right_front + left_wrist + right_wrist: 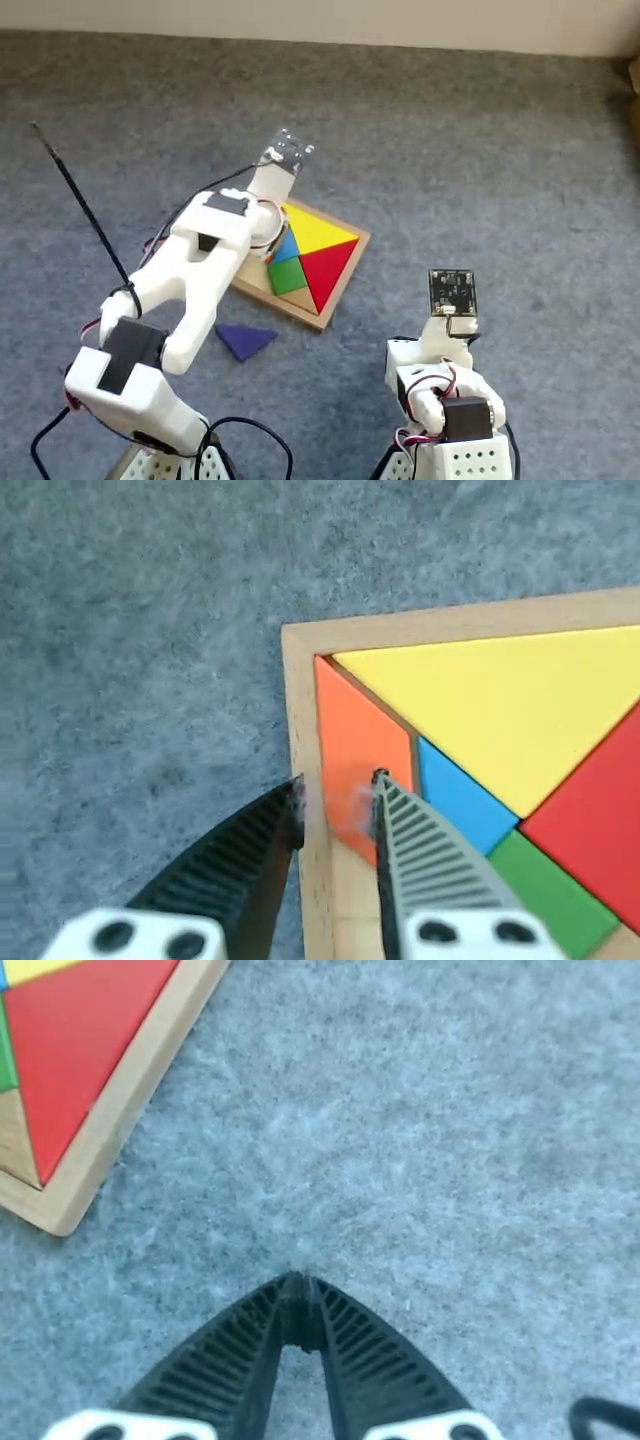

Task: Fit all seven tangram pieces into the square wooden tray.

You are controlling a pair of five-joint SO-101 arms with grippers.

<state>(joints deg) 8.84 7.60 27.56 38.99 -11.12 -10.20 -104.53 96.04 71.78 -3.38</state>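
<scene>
The square wooden tray (pixel 305 313) lies mid-table and holds a yellow triangle (pixel 318 232), a red triangle (pixel 328 268), a green square (pixel 287 276) and a blue piece (pixel 285 247). In the left wrist view an orange piece (pixel 355 740) lies in the tray's corner beside the rim (pixel 300 710). My left gripper (pixel 338 792) is open just above that corner, with one finger over the rim and the other over the orange piece. A dark blue triangle (pixel 245 340) lies on the carpet near the tray. My right gripper (pixel 297 1288) is shut over bare carpet, beside the tray's edge (pixel 120 1110).
Grey carpet covers the table. The left arm (pixel 215 250) stretches over the tray's left side and hides part of it. The right arm (pixel 445 385) sits folded at the front right. A thin black cable (pixel 80 200) runs across the carpet at the left.
</scene>
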